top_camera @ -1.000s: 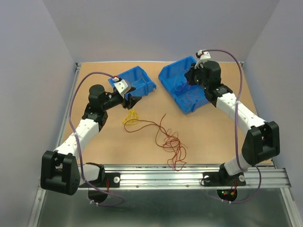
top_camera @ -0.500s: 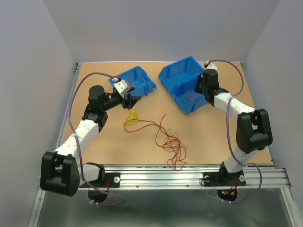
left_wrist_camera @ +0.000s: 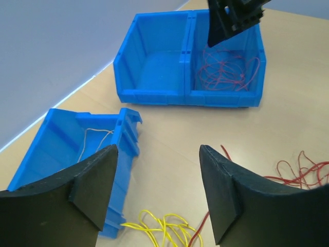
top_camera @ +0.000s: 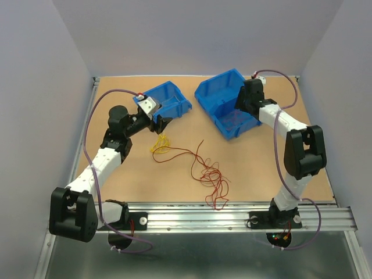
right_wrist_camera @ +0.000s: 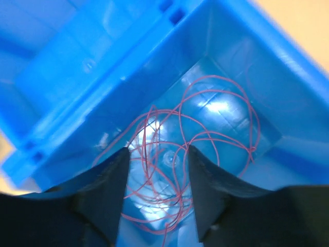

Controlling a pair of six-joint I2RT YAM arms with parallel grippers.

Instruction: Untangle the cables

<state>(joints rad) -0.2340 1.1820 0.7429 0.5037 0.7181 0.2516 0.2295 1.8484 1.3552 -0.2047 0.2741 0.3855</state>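
Observation:
A curly yellow cable (top_camera: 160, 143) lies on the table just near of my left gripper (top_camera: 164, 124), which is open and holds nothing. In the left wrist view the yellow loops (left_wrist_camera: 162, 226) sit below the gap of that gripper (left_wrist_camera: 157, 153). A tangle of red and dark red cables (top_camera: 210, 177) sprawls mid-table, joined to the yellow one by a long strand. My right gripper (top_camera: 240, 111) hangs open inside the right blue bin (top_camera: 210, 96). Loose red cable loops (right_wrist_camera: 205, 141) lie on the bin floor under that gripper (right_wrist_camera: 157, 152), and it grips none of them.
A smaller blue bin (top_camera: 174, 100) stands behind the left gripper; a thin pale wire (left_wrist_camera: 90, 140) lies in it. The right bin has two compartments, and the red cable (left_wrist_camera: 226, 69) is in the right-hand one. Raised rails border the table's left and near edges.
The right gripper has opened over the right bin while its arm lowered it toward the bin. The left gripper's fingers stand a little wider; the left arm has not moved.

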